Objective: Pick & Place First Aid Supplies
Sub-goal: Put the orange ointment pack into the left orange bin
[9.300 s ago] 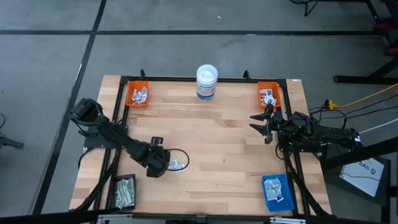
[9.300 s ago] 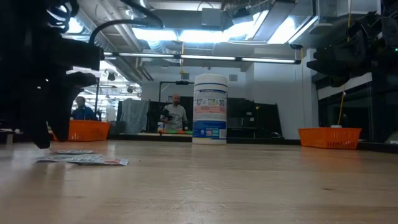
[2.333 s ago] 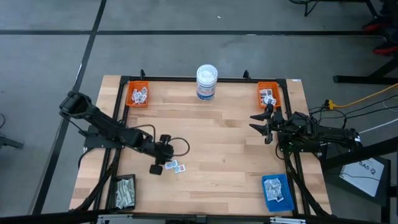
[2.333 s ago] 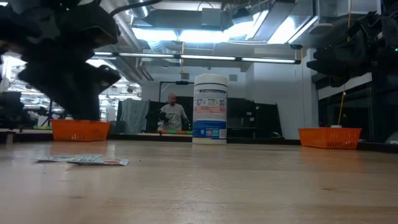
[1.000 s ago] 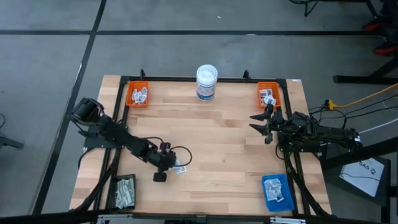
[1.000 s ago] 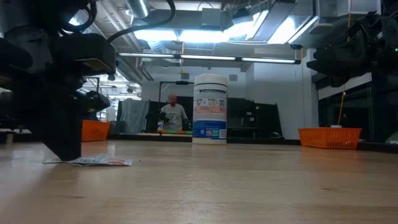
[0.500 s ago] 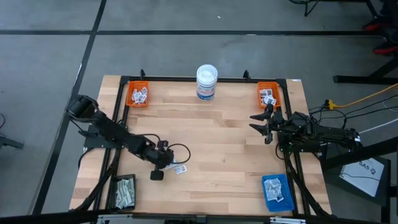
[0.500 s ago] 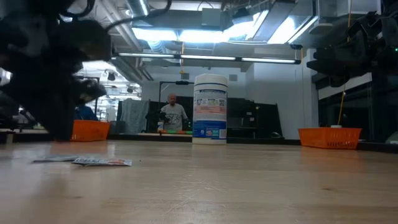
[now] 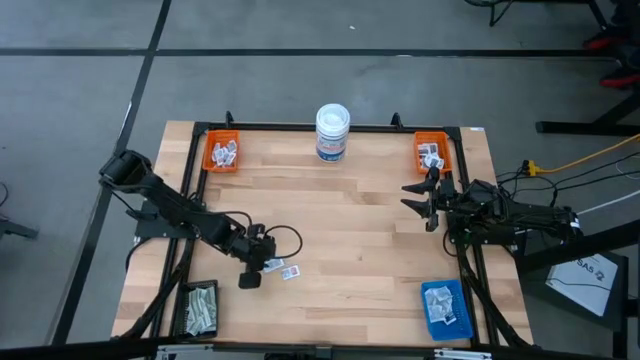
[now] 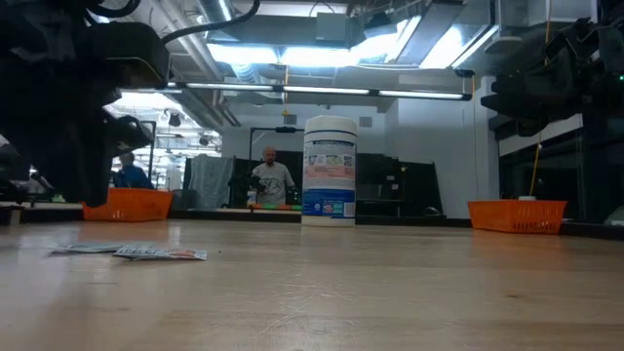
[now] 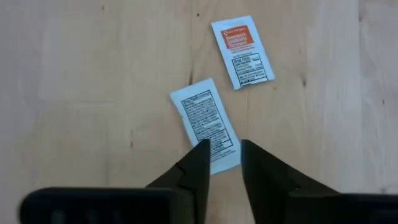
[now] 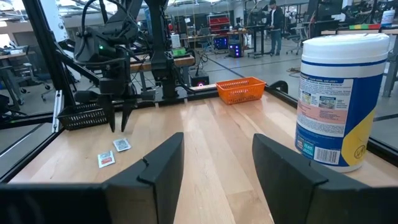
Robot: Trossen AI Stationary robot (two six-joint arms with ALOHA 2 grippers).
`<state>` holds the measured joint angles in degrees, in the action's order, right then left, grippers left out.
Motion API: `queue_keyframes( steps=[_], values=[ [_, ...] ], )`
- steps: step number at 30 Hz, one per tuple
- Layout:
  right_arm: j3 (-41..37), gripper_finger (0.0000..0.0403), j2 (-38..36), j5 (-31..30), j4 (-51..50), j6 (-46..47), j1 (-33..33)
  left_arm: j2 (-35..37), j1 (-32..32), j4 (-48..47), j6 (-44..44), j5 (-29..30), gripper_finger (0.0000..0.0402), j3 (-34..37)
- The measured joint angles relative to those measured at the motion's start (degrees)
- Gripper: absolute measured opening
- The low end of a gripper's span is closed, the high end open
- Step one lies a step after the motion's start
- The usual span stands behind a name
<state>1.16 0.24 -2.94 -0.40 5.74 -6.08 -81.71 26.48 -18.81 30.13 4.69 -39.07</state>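
Near the table's (image 9: 350, 215) front left, the left gripper (image 11: 220, 158) hovers over two loose packets (image 11: 206, 124), fingers slightly apart, holding nothing. More packets fill the black tray (image 9: 181, 310) and blue tray (image 9: 428, 313) at the front corners. Farther back, the right gripper (image 9: 417, 200) waits open near the right edge.

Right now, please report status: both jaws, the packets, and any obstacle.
Left gripper above table, jaws apart, empty. Right gripper parked at right edge, open. Two small white paper packets flat on wood, ungrasped. Nothing in the way.
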Motion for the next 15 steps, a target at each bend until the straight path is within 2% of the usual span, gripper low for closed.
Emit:
queue_keyframes(
  steps=[9, 15],
  values=[
    [0.0, 0.0191, 0.0, 0.0, 0.0, 0.0, 0.0, -3.7, 0.1, 0.6, 2.3, -0.1, 0.0178, -0.1],
    [0.0, 0.0191, 0.0, 0.0, 0.0, 0.0, 0.0, -7.1, -0.3, 0.6, 5.3, 1.4, 0.0208, -0.4]
  ],
)
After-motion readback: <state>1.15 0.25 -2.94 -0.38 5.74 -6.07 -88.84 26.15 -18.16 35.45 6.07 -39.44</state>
